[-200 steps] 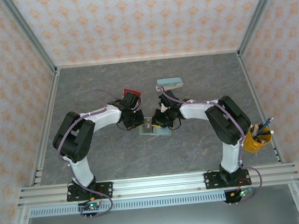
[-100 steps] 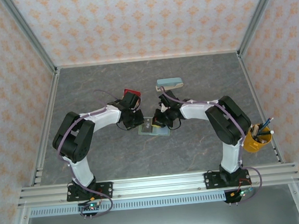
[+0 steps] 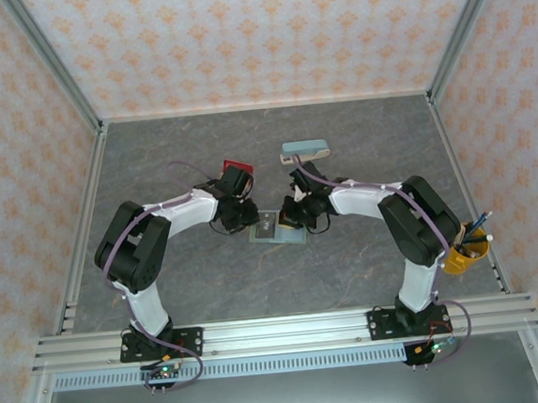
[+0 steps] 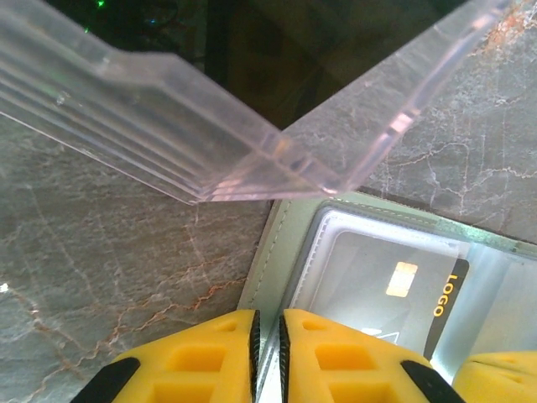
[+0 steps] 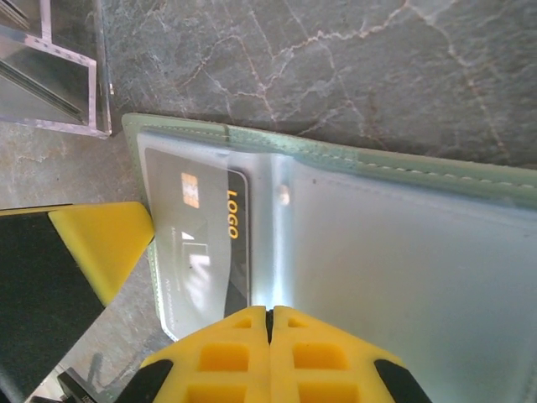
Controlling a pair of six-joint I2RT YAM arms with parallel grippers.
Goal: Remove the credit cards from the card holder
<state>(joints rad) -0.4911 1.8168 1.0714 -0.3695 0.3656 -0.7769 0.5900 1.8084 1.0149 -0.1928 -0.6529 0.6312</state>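
Lying open, one card holder (image 5: 403, 243) shows one dark card (image 5: 201, 252), partly hidden by glare; right gripper (image 5: 268, 315) closed, left gripper (image 4: 268, 319) narrow, grip unclear.

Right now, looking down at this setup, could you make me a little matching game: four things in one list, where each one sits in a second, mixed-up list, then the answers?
Things:
1. card holder
2. dark card marked LOGO
3. teal case
4. yellow cup of pens

Places:
A. at the right edge of the table
B. tucked behind a clear window in a slot
C. lying open in the middle
D. toward the back

Pairs: 1-C, 2-B, 3-D, 4-A
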